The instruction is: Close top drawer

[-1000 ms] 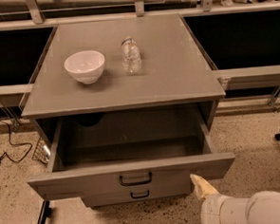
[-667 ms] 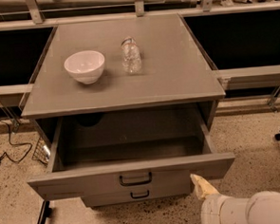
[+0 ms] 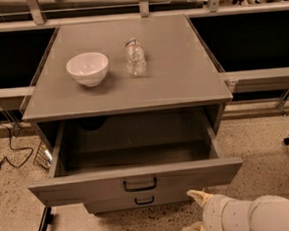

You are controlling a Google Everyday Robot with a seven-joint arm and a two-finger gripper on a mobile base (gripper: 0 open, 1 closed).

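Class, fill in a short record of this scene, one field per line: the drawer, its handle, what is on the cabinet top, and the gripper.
top drawer: open, standing far out of the cabinet
handle: black bar at the middle of the front panel, not gripped
cabinet top: white bowl on the left, clear bottle to its right, apart
gripper: lower right, below the drawer front, fingers open, holding nothing

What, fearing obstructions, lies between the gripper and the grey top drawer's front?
Nothing; camera view shows a bare gap from the white gripper, lower right, to the grey top drawer.
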